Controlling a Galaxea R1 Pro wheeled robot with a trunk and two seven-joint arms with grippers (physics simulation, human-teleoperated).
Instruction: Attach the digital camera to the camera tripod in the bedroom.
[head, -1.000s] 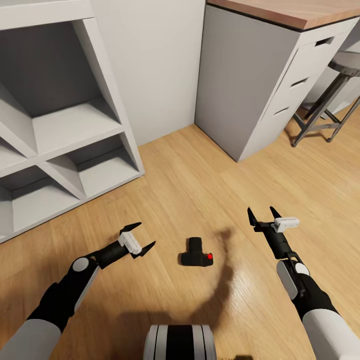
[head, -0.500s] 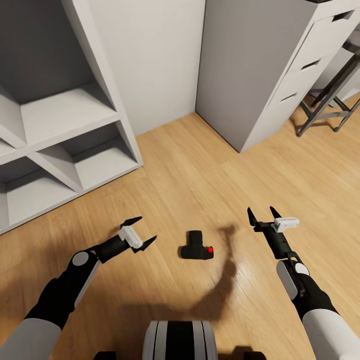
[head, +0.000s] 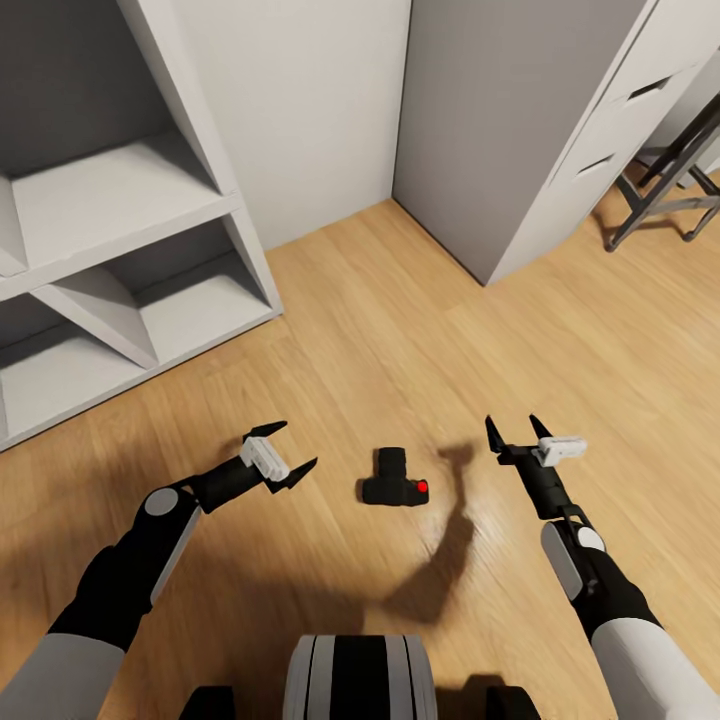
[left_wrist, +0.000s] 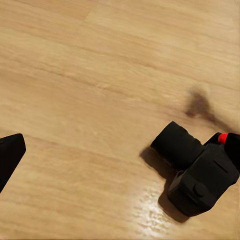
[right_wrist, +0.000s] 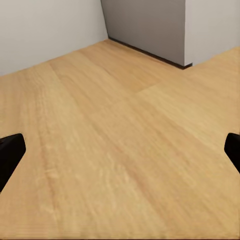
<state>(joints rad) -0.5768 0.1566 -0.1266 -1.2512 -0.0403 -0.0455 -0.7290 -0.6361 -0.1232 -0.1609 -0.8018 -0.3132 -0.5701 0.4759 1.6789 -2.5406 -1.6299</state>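
Observation:
The digital camera (head: 393, 486) is a small black box with a short lens barrel and a red button, lying on the light wood floor between my two arms. It also shows in the left wrist view, the digital camera (left_wrist: 200, 170) lying ahead of the fingers. My left gripper (head: 284, 449) is open, a short way to the camera's left and apart from it. My right gripper (head: 513, 430) is open too, to the camera's right and slightly farther from me, holding nothing. The camera tripod is out of view.
A white cubby shelf unit (head: 130, 250) stands at the left. A grey drawer cabinet (head: 520, 130) stands at the back right beside a white wall (head: 310, 110), with dark stool legs (head: 670, 180) at the far right. My base (head: 358, 680) shows at the bottom edge.
The whole picture has shifted: the view has tilted down and drawn closer, so the shelf and cabinet sit higher. Both grippers stay open beside the camera, the left now slightly nearer it.

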